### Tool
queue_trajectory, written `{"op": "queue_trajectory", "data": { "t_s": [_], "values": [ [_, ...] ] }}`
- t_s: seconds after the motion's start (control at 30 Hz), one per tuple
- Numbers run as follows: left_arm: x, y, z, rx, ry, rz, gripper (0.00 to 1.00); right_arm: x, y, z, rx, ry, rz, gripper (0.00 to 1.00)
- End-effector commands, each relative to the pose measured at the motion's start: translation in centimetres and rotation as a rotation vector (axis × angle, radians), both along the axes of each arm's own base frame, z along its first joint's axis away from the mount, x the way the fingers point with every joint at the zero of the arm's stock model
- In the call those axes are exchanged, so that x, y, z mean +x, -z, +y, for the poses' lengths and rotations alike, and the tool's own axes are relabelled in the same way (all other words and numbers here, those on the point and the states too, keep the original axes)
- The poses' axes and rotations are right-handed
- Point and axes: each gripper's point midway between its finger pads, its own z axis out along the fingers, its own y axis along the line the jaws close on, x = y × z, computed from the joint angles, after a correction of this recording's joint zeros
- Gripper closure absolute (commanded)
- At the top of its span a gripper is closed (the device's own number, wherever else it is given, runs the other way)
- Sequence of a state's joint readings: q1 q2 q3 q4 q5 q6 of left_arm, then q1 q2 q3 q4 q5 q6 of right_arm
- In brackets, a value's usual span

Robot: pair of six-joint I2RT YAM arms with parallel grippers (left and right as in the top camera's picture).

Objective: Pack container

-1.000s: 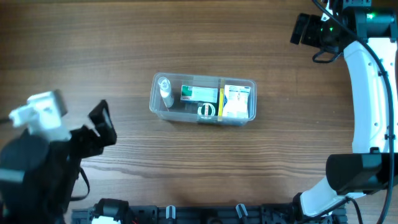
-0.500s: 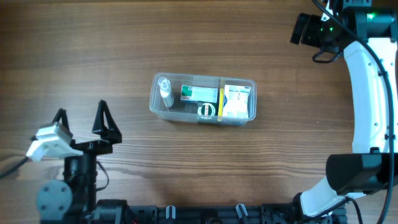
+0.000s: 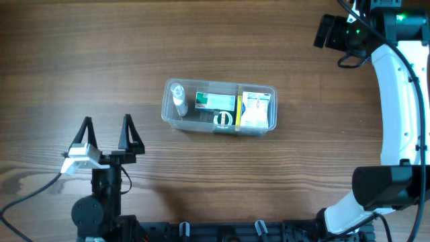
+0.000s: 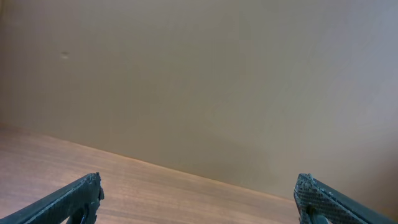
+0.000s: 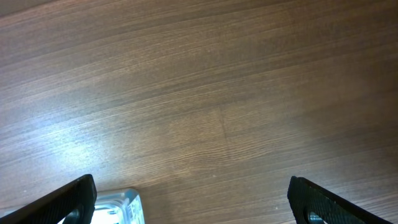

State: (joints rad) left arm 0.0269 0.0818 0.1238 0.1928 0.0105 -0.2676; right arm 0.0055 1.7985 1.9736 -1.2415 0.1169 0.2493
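Wood-grain surface (image 3: 269,54) carries the clear container (image 3: 222,83) at its centre, with a small bottle (image 3: 178,99) and 2 boxes inside. Since 1 second ago the left end effector (image 3: 107,121) has turned and come down, jaws wide and empty. At the far corner the right end effector (image 5: 189,193) is also open and empty, so packing looks finished.

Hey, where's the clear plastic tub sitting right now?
In the overhead view the tub sits near the middle of the table, ahead and to the right of the open left end effector, not touching it.

Robot lab: wood tbl (image 3: 101,54), plain wall (image 4: 199,74)
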Motion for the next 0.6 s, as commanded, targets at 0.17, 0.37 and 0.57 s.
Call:
{"op": "queue_trajectory", "data": {
  "t_s": [0.17,0.37,0.57],
  "values": [
    [0.4,4.2,-0.1,0.0,0.01,0.047,0.0,0.1,-0.4,-0.3,-0.009,0.019,-0.013,0.0],
    [0.8,8.2,-0.1,-0.005,0.013,0.21,0.0,0.1,-0.4,-0.3,-0.009,0.019,-0.013,0.0],
    [0.8,10.6,-0.2,-0.009,0.017,0.31,0.0,0.1,-0.4,-0.3,-0.009,0.019,-0.014,0.0]
  ]
}}
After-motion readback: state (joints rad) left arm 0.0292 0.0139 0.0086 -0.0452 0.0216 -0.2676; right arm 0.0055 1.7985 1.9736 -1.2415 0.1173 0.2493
